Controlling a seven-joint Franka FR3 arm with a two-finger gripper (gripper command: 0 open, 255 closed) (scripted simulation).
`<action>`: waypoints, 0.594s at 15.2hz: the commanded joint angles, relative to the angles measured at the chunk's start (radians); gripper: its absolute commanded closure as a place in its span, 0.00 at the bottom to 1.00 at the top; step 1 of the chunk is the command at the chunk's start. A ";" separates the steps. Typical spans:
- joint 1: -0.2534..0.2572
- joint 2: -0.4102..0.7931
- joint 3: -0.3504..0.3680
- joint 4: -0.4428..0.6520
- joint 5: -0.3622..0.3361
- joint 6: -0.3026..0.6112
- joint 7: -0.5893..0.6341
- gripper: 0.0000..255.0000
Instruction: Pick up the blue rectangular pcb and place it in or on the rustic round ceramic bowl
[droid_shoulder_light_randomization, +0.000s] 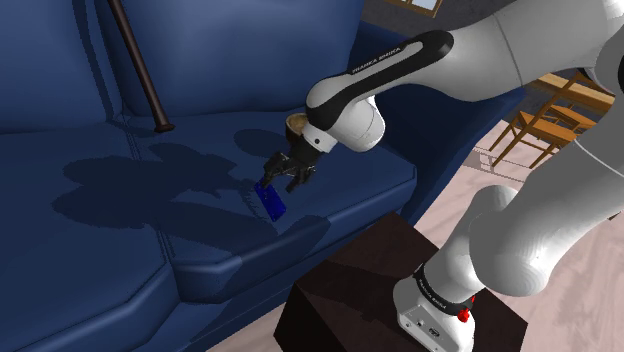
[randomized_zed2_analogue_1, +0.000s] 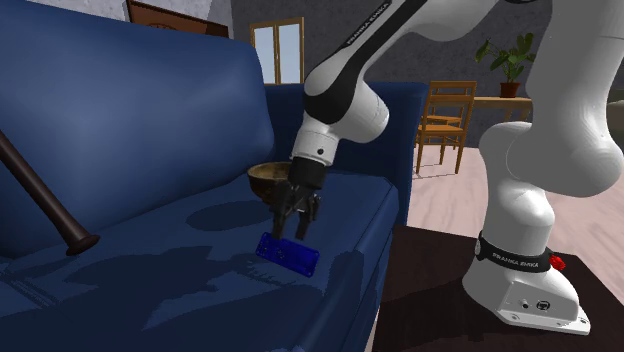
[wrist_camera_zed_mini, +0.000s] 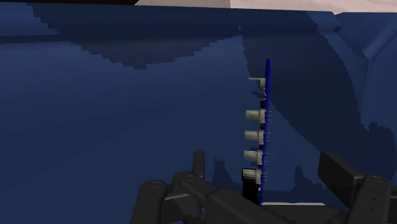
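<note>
While the hand (randomized_zed2_analogue_1: 292, 235) is hanging released over the sofa (randomized_zed2_analogue_1: 150, 130) seat, its fingers are standing apart on either side of the blue PCB (randomized_zed2_analogue_1: 286, 256) without touching it. The PCB is sitting tilted near the seat's front edge. The bowl (randomized_zed2_analogue_1: 264, 178) is resting on the seat just behind the hand.

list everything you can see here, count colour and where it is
sofa: 1, blue, beside the stand
pcb: 1, blue, on the seat near its front edge
bowl: 1, brown, on the seat behind the pcb
stick: 1, dark brown, leaning on the backrest
wooden chair: at least 1, light brown, past the sofa
potted plant: 1, green, behind the chair
stand: 1, dark box, under the arm
arm: 1, white, reaching over the seat
jaws: black, open, either side of the pcb
</note>
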 joint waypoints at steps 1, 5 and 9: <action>0.002 0.006 0.001 0.002 0.006 0.004 -0.003 0.00; 0.002 0.006 0.001 0.002 0.006 0.004 -0.003 0.00; 0.002 0.006 0.001 0.002 0.006 0.004 -0.003 1.00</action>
